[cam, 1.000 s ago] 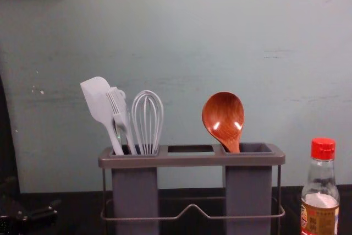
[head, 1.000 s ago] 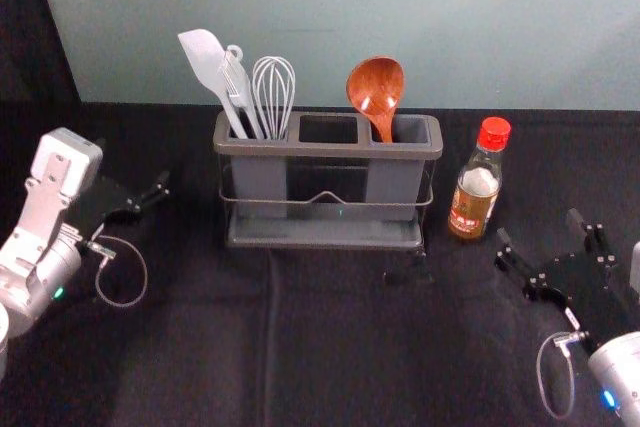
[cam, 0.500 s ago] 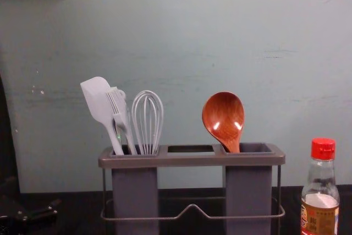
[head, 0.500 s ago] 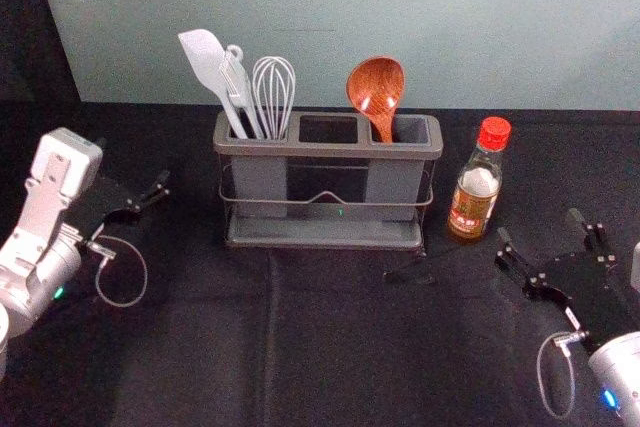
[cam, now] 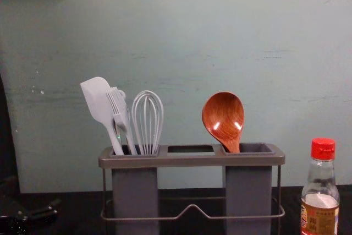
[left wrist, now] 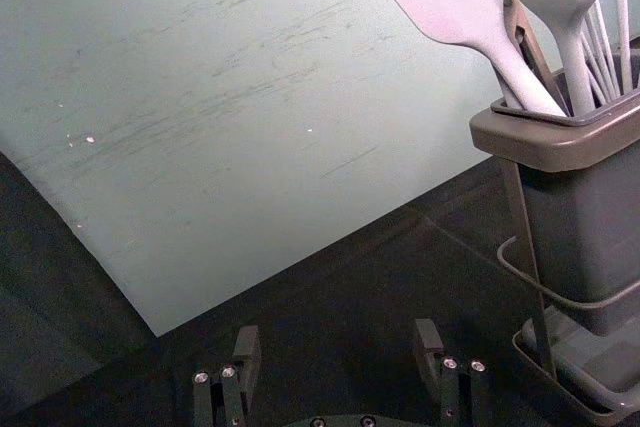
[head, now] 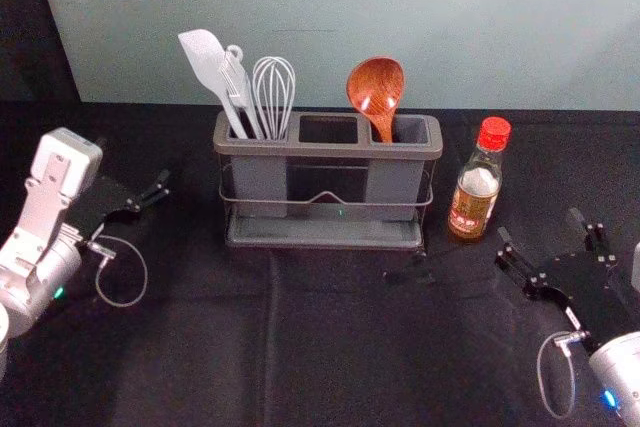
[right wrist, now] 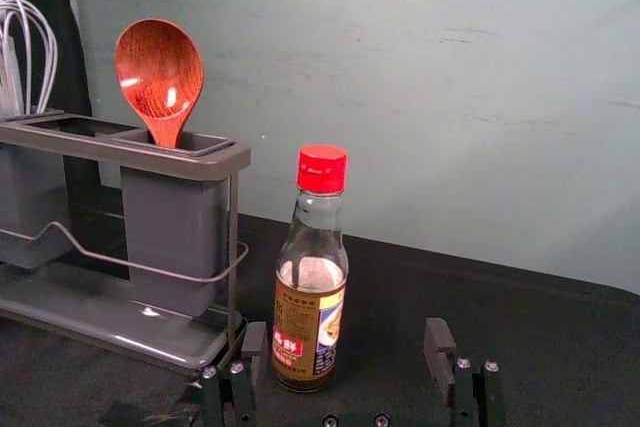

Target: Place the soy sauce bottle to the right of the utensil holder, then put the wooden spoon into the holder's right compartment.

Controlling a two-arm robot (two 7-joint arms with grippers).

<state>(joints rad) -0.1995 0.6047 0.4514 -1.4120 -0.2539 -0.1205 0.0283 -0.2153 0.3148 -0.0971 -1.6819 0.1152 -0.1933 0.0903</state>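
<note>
Holds round brown wooden spoon (head: 376,86) in right compartment of oblong grey plastic holder (head: 329,148); has slim red-capped glass bottle (head: 474,197) at three o'clock. Gapes wide, empty, with black two-fingered right gripper (head: 538,224) at four, left gripper (head: 138,169) at nine.

No word, brand or number can be read with certainty. The only writing is on the soy sauce bottle (right wrist: 318,219), which stands on the right part of the table (head: 340,347), towards its far edge. Its label (right wrist: 296,319) bears pale characters on a red patch (right wrist: 288,344), and the chest view shows darker, Chinese-looking characters on its tan ground, all too small to make out.
</note>
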